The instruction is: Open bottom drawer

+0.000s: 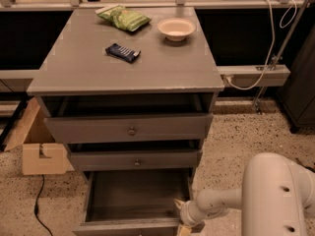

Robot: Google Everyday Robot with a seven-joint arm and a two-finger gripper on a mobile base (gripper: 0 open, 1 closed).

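The grey cabinet (128,73) has three drawers. The bottom drawer (138,195) is pulled far out and shows its plain grey inside; its front runs along the frame's lower edge and its knob is out of view. The middle drawer (137,160) and the top drawer (131,128) stand slightly out. My gripper (183,219) is at the bottom drawer's front right corner, low by the floor, on the end of my white arm (275,195).
On the cabinet top lie a green snack bag (124,17), a white bowl (176,28) and a dark blue bar (123,52). A cardboard box (39,146) stands on the floor at the left. A black cable (38,205) runs beside it. A white rail (256,75) is at the right.
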